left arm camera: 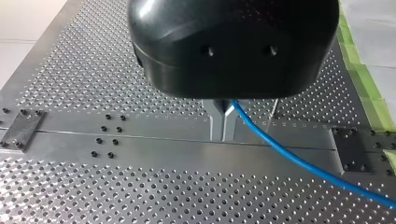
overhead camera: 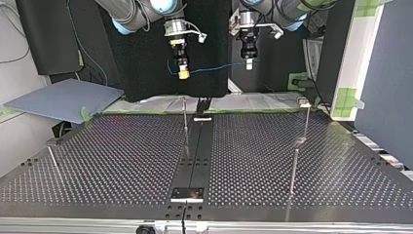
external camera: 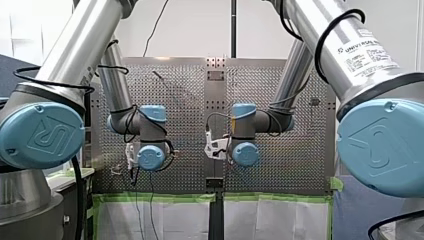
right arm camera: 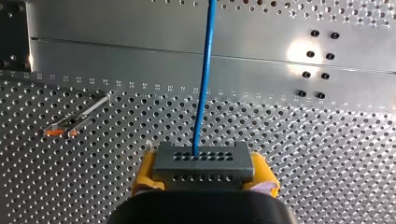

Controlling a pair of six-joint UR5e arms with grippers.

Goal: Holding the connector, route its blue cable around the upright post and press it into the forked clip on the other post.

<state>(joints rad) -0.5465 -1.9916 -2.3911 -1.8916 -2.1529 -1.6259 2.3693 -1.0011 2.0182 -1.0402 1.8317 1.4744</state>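
My right gripper [right arm camera: 204, 171] is clamped on the grey connector [right arm camera: 203, 161] between its yellow pads [right arm camera: 145, 171], and my left gripper [left arm camera: 223, 122] has its metal fingers [left arm camera: 215, 119] pinched on the blue cable [left arm camera: 299, 161]. In the top view both hang high above and behind the thin upright post [overhead camera: 185, 117], with the cable strung between them. To wrap well, I judge I should lower both to that post's height, allow slight slack, and swing the connector around the post without tugging the cable through the left fingers; which post beyond it carries the forked clip I cannot tell.
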